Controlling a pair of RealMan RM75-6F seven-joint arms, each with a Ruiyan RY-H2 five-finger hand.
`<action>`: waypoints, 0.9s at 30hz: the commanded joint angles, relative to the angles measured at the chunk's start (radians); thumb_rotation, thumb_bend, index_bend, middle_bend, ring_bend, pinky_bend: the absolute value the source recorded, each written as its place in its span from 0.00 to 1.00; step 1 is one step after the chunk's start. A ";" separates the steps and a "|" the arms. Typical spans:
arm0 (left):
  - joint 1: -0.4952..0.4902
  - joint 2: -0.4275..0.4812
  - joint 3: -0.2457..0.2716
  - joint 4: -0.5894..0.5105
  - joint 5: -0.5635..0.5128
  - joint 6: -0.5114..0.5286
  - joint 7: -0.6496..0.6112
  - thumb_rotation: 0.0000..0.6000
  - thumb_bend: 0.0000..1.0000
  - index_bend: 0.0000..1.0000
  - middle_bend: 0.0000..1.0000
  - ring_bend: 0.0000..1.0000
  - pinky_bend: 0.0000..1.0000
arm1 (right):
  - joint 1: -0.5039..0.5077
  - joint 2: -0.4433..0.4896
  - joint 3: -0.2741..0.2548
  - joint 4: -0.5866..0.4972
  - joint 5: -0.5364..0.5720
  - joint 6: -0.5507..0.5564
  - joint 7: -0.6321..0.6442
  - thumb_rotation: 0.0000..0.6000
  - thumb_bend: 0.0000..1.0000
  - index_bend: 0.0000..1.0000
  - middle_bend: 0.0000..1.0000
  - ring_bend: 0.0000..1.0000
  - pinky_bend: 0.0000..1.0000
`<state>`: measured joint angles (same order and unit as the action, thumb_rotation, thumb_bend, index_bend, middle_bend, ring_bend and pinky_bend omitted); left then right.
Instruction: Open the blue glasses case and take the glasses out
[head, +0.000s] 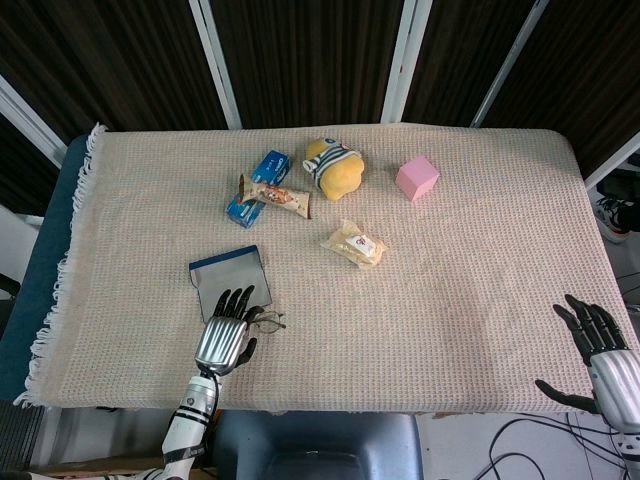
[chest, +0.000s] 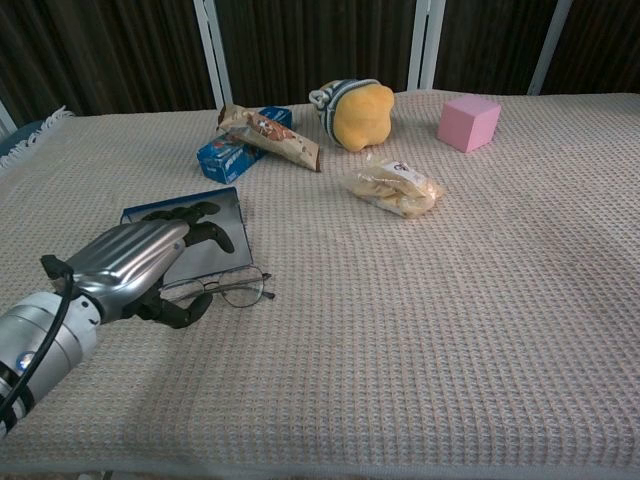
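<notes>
two hands show in our views, and neither plainly grips anything. our left hand (chest: 140, 262), silver-backed with black fingers, lies palm down over the near edge of the flat blue glasses case (chest: 210, 215) and over the left part of the thin wire-framed glasses (chest: 240, 290); its fingers reach far across the case's grey inner face and its thumb curls beside the left lens, but we cannot tell whether it pinches the frame or only rests there. in the head view the same left hand (head: 227, 335) sits at the near left of the beige waffle-weave cloth (head: 470, 260), with the glasses (head: 268, 320) poking out to its right, just near of the case (head: 226, 275). the glasses lie on the cloth outside the case, touching its near edge. our right hand (head: 597, 340) hangs off the near right corner of the table, fingers spread apart and holding nothing. far of the case lie a blue snack box (head: 258, 187) with a brown wrapped bar (head: 278, 196) across it, a yellow plush toy with a striped cap (head: 334, 167), a pink cube (head: 416, 177) and a clear bag of biscuits (head: 354, 243)
</notes>
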<state>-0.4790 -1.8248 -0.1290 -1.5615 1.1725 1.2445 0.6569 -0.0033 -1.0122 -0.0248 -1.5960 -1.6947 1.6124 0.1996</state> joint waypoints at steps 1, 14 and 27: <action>-0.014 -0.017 -0.018 0.018 -0.030 -0.011 0.023 1.00 0.39 0.28 0.00 0.00 0.02 | -0.001 0.000 -0.001 0.001 -0.001 0.002 0.001 1.00 0.18 0.00 0.00 0.00 0.04; -0.050 -0.073 -0.055 0.104 -0.102 -0.022 0.064 1.00 0.39 0.37 0.02 0.00 0.03 | -0.004 0.004 -0.001 0.007 -0.003 0.013 0.017 1.00 0.18 0.00 0.00 0.00 0.04; -0.067 -0.095 -0.058 0.165 -0.124 -0.033 0.061 1.00 0.39 0.46 0.05 0.00 0.03 | -0.007 0.007 0.001 0.010 0.001 0.020 0.029 1.00 0.18 0.00 0.00 0.00 0.04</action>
<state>-0.5460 -1.9197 -0.1874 -1.3968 1.0486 1.2116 0.7179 -0.0106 -1.0051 -0.0242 -1.5861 -1.6934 1.6323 0.2286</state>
